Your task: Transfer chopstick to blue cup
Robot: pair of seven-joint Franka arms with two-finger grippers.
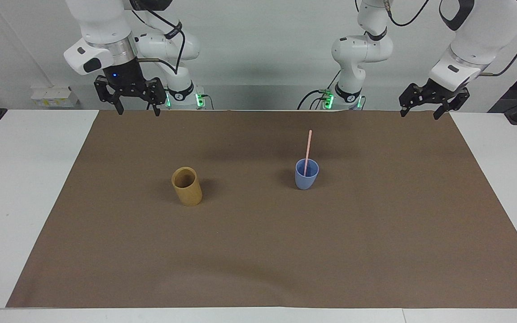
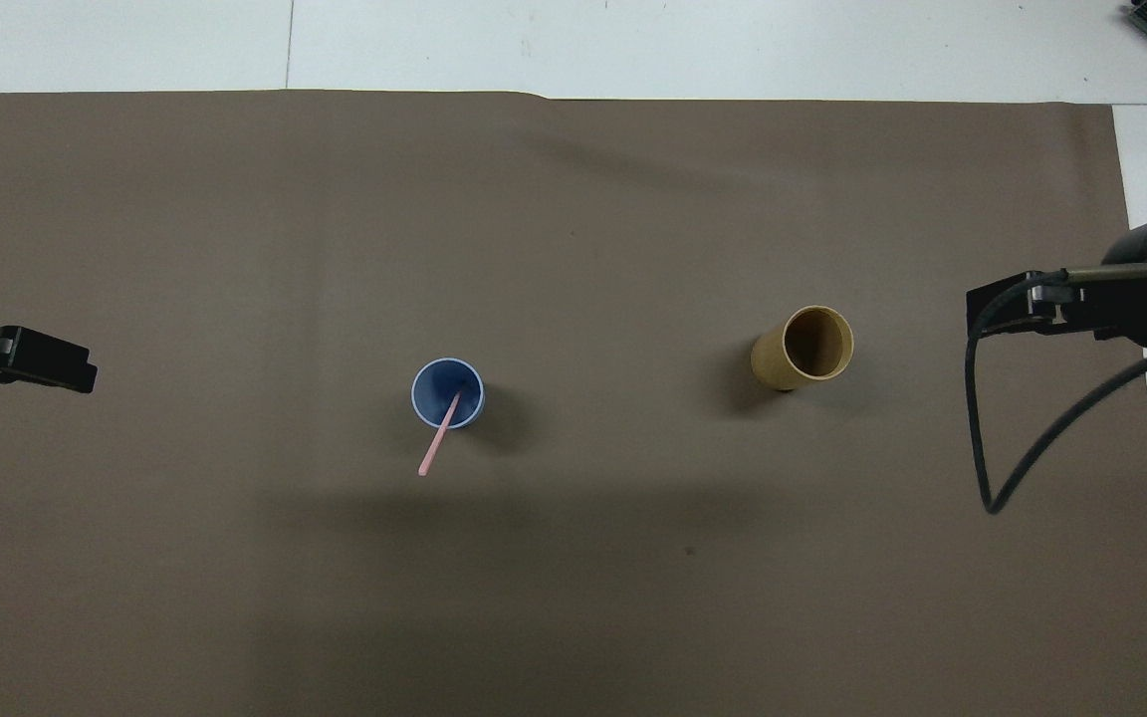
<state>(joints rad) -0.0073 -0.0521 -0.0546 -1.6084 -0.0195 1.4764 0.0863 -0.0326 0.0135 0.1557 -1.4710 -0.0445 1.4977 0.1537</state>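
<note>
The pale pink chopstick [image 1: 307, 151] stands in the light-blue cup [image 1: 306, 178], leaning on its rim toward the robots; both show in the overhead view, chopstick [image 2: 439, 438] and cup [image 2: 448, 391]. The cup stands mid-mat, toward the left arm's end. My left gripper [image 1: 421, 111] hangs open and empty in the air over the mat's edge at the left arm's end; part of it shows in the overhead view [image 2: 26, 357]. My right gripper [image 1: 136, 107] hangs open and empty over the mat's edge at the right arm's end. Both arms wait apart from the cups.
A taller tan wooden cup [image 1: 186, 186] stands upright on the brown mat [image 1: 258, 251], toward the right arm's end, and looks empty in the overhead view [image 2: 804, 348]. A black cable [image 2: 992, 438] hangs from the right arm over the mat's edge.
</note>
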